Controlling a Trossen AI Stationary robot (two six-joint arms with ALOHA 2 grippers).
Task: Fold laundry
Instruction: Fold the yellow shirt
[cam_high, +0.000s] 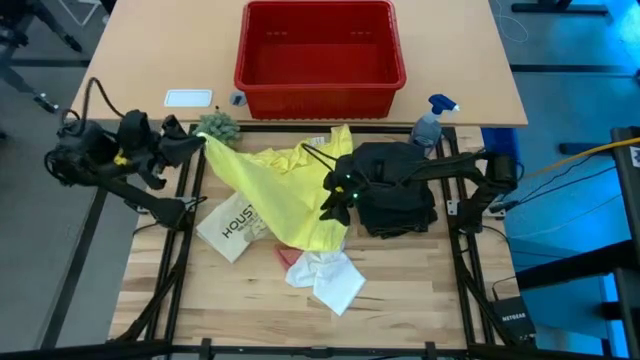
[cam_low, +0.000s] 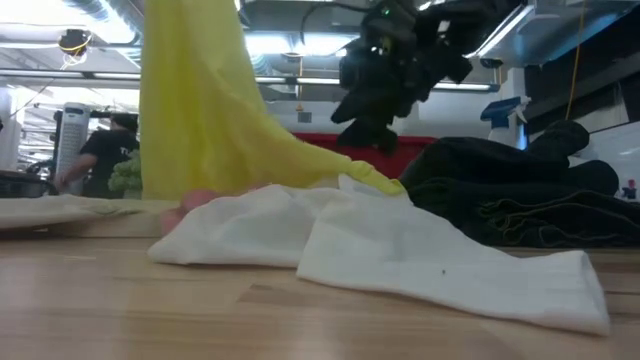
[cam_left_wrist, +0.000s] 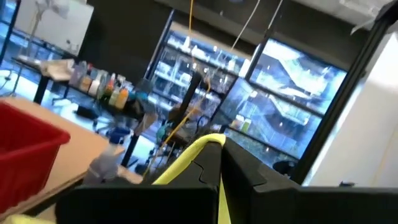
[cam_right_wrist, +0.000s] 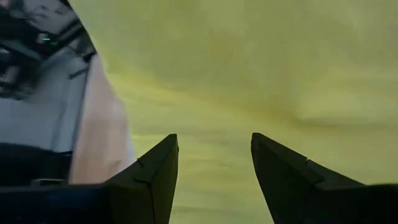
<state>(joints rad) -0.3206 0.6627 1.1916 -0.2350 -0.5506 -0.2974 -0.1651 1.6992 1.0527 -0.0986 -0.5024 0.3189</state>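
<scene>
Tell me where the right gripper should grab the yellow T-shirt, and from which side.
The left gripper is shut on one corner, holding the yellow T-shirt up. Probably best: the right gripper, open over the shirt, drops from above onto the edge lying beside the black trousers, so the cloth can be stretched.

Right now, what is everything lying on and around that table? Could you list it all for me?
yellow T-shirt: one, bright yellow, one corner lifted at the table's left, the rest draped toward the middle
dark trousers: one pile, black, right of middle
white cloth: one, white, near the front edge
pink cloth: one, pink, mostly hidden between shirt and white cloth
HOUSTON item: one, white, flat, partly under the shirt
red basket: one, red, back of the table
spray bottle: one, blue-topped, right of the basket
person: one, dark top, in the room behind
left gripper: shut on the yellow T-shirt's corner
right gripper: open, above the shirt
</scene>
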